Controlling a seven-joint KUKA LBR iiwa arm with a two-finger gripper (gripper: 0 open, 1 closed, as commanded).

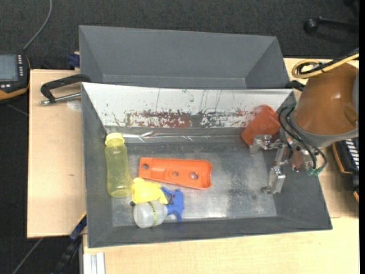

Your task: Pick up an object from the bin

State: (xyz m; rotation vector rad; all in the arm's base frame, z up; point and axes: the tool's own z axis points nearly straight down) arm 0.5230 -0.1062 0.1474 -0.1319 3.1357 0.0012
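- Jaws: hanging low at the right end of the bin (96, 176), over bare grey floor close to the right wall. Whether they are open or closed cannot be told from this angle, and nothing can be seen gripped between them.
- Arm: it enters from the right, with its orange-brown wrist cover (328, 104) above the bin's right rim and cables trailing beneath it.
- Nearest item: a reddish-orange lump (261, 124) against the far wall at the right corner, just beyond the jaws. Its shape is partly hidden by the wrist hardware.
- Other candidates, all well apart to the left:
  - A flat orange plate with holes (175, 173) lies flat mid-floor with bare floor on its right and far sides. It is judged the easiest to reach, though its low profile gives little to close on.
  - A pale yellow bottle (117, 164) lies on its side along the left wall.
  - A yellow piece (145, 190), a blue piece (174, 202) and a clear bottle (148, 214) are crowded together at the near left, touching.
- Assessment: no object is yet secured. The jaws' position suits the corner lump. The wall behind it may hinder closing.
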